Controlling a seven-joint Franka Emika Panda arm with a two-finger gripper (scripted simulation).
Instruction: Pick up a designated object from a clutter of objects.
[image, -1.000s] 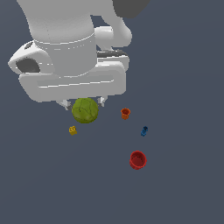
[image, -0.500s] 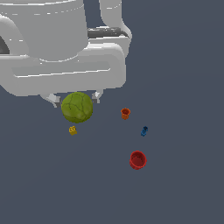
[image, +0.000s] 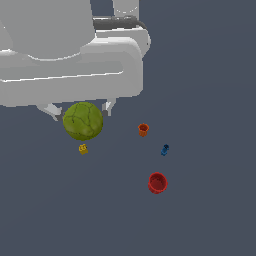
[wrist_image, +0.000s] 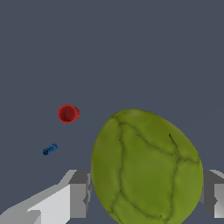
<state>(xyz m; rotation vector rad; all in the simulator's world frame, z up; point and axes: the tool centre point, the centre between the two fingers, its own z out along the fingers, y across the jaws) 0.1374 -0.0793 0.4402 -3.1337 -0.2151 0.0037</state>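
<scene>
The olive-green ball (image: 83, 121) with thin dark crack lines hangs between my gripper's (image: 80, 110) two grey fingers, lifted above the floor. In the wrist view the ball (wrist_image: 146, 168) fills the space between the fingers (wrist_image: 78, 192), which press on both its sides. The arm's big white body covers the upper part of the exterior view. The tiny yellow studded brick (image: 83, 149) lies just below the ball in the exterior view. The small orange cup (image: 143, 130), the tiny blue piece (image: 164, 149) and the larger red cup (image: 157, 183) lie toward the exterior view's right.
The red cup (wrist_image: 68, 113) and the blue piece (wrist_image: 50, 149) also show in the wrist view, far below the ball on the plain dark grey floor (image: 210, 100).
The arm has risen toward the camera with the ball in its grip; hand and ball look larger and have shifted to the exterior view's left. The other things have not moved.
</scene>
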